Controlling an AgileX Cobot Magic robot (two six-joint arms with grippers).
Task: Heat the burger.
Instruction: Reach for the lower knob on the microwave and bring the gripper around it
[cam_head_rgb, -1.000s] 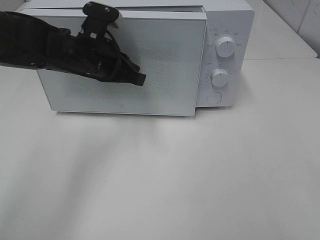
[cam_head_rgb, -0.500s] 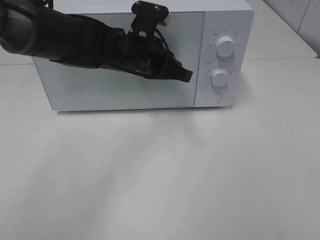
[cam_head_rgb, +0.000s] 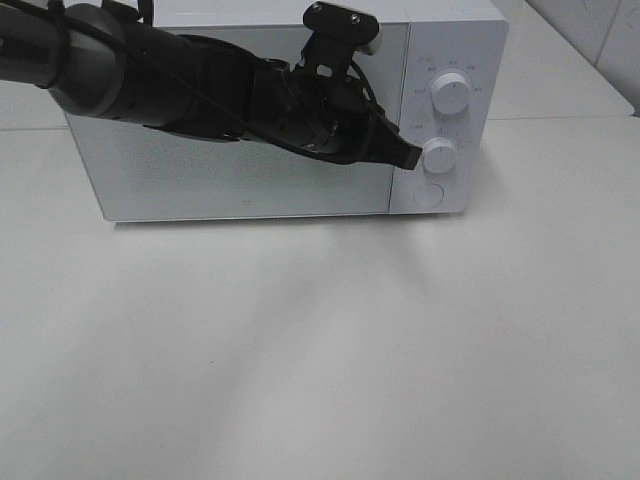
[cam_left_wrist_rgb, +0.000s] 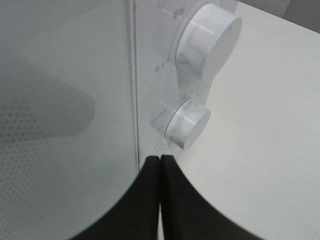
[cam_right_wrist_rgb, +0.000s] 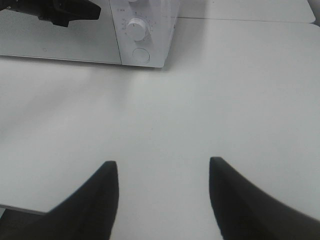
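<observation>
The burger is out of view. A white microwave (cam_head_rgb: 250, 190) stands at the back of the table with its door flat against the front. My left gripper (cam_head_rgb: 408, 160) reaches across the door and is shut, its tip just left of the lower knob (cam_head_rgb: 440, 155). In the left wrist view the two black fingers (cam_left_wrist_rgb: 150, 200) are pressed together at the door's right edge, near the lower knob (cam_left_wrist_rgb: 186, 123) and the upper knob (cam_left_wrist_rgb: 207, 32). My right gripper (cam_right_wrist_rgb: 162, 170) hangs open over bare table, with nothing between its fingers.
A round button (cam_head_rgb: 428, 195) sits below the knobs on the control panel, and the upper knob (cam_head_rgb: 451, 95) above. The microwave (cam_right_wrist_rgb: 145, 40) shows at the far left of the right wrist view. White table (cam_head_rgb: 350, 350) stretches in front.
The microwave door has swung from ajar to flat against the front. My left gripper has travelled right along the door to the control panel's edge.
</observation>
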